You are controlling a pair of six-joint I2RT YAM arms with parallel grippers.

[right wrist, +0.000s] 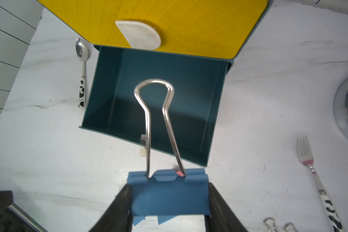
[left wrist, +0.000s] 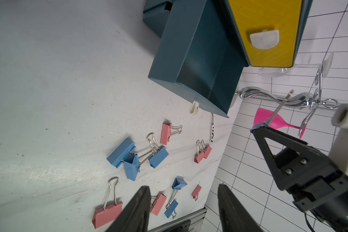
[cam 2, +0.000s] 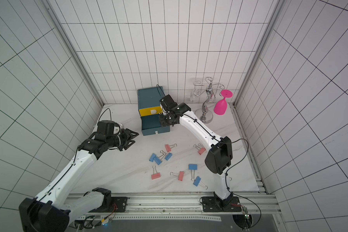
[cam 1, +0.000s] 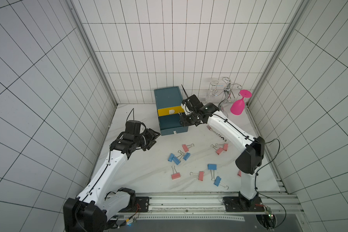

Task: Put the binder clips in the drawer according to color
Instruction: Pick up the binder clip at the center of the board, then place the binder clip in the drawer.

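Observation:
A teal drawer box has a shut yellow drawer [cam 1: 169, 111] on top and an open teal drawer [cam 1: 174, 131] [right wrist: 113, 134] below, whose inside shows nothing in it. My right gripper [cam 1: 182, 120] [right wrist: 169, 200] is shut on a blue binder clip [right wrist: 167, 180], held above the open drawer's front right part with its wire handles pointing over the drawer. Blue binder clips [cam 1: 174, 158] [cam 1: 212, 166] and pink binder clips [cam 1: 185, 147] [cam 1: 175, 176] lie scattered on the table. My left gripper [cam 1: 156, 138] [left wrist: 183, 186] hangs open left of the drawer, holding nothing.
A chrome glass rack [cam 1: 227, 92] with a pink goblet [cam 1: 238, 106] and a clear glass [cam 1: 211, 94] stands at the back right. A fork [cam 1: 217, 133] lies under the right arm, and a spoon [right wrist: 81, 60] lies beside the drawer box. A metal rail [cam 1: 189, 200] runs along the front edge.

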